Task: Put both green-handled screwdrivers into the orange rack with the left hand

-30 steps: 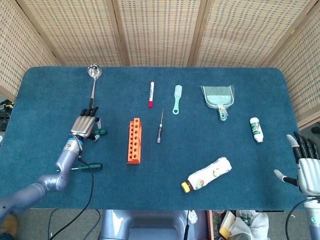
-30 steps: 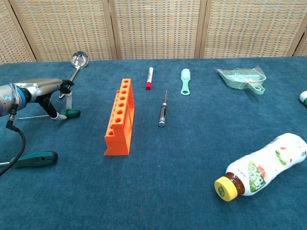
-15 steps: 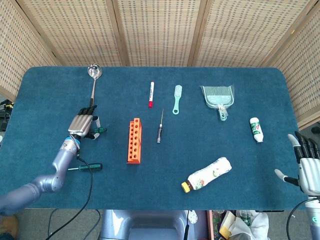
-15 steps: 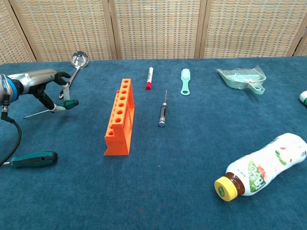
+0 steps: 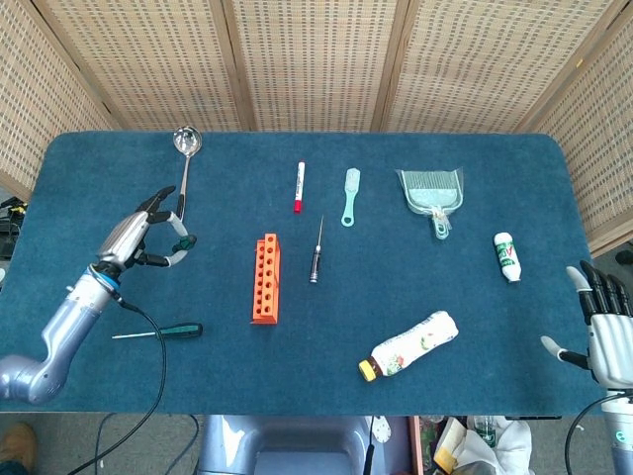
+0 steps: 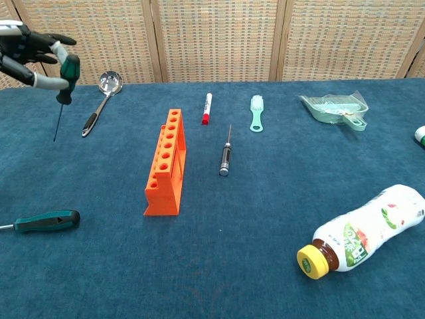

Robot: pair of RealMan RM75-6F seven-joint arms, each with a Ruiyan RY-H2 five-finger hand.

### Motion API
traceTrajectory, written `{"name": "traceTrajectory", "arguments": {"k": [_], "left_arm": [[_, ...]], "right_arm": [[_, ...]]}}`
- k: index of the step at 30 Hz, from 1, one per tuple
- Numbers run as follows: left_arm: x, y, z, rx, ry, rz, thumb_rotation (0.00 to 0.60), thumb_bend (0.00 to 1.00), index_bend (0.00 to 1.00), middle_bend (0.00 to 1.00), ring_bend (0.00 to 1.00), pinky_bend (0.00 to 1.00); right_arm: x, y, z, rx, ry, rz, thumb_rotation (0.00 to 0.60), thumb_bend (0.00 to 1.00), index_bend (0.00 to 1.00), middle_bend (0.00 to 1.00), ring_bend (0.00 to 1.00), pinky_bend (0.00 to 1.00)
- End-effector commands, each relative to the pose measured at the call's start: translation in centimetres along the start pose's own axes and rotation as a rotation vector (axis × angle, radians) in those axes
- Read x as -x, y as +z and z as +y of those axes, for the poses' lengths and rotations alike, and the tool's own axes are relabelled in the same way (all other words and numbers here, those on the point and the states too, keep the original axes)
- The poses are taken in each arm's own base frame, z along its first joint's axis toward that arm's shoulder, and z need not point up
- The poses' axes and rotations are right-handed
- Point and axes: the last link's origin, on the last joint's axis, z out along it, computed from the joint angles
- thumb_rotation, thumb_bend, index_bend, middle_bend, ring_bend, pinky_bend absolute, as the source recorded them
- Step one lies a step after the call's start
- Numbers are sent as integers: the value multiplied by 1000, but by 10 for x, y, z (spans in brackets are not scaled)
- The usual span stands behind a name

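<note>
My left hand (image 5: pixel 136 239) is raised above the table's left side and pinches one green-handled screwdriver (image 6: pixel 67 72) by its handle. Its thin shaft hangs nearly upright, tip down, clear of the cloth. In the chest view the left hand (image 6: pixel 28 54) sits at the top left corner, well left of the orange rack (image 6: pixel 166 161). The other green-handled screwdriver (image 5: pixel 178 332) lies flat near the front left edge, also seen in the chest view (image 6: pixel 45 220). The rack (image 5: pixel 265 278) stands with its holes showing nothing in them. At the far right edge my right hand (image 5: pixel 606 334) has its fingers spread and holds nothing.
A ladle (image 5: pixel 185 150) lies behind the left hand. Right of the rack lie a black precision screwdriver (image 5: pixel 316 255), a red marker (image 5: pixel 299 186), a green brush (image 5: pixel 350 196) and a dustpan (image 5: pixel 432 193). A large bottle (image 5: pixel 410 346) and a small white bottle (image 5: pixel 507 255) lie further right.
The left hand has lifted the screwdriver off the cloth and carried it up and left. The tool has swung from lying flat to hanging tip down. The right hand stays put.
</note>
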Motion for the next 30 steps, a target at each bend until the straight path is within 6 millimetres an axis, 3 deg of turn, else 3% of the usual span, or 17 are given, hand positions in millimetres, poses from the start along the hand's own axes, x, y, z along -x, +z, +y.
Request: {"name": "traceTrajectory", "arguments": {"k": [1, 7, 15, 30], "left_arm": [[-10, -38, 30, 181, -170, -111, 600, 385, 627, 0, 0, 0], [10, -48, 46, 301, -254, -228, 600, 386, 627, 0, 0, 0], [42, -38, 60, 359, -328, -269, 600, 389, 627, 0, 0, 0], [62, -19, 76, 383, -461, -256, 600, 392, 627, 0, 0, 0]], "right_arm": [[0, 0, 0, 0, -1, -1, 600, 0, 0, 0, 0, 0], [1, 0, 0, 0, -4, -5, 600, 0, 0, 0, 0, 0], [2, 1, 1, 3, -5, -6, 600, 0, 0, 0, 0, 0], [3, 1, 1, 3, -8, -11, 600, 0, 0, 0, 0, 0]]}}
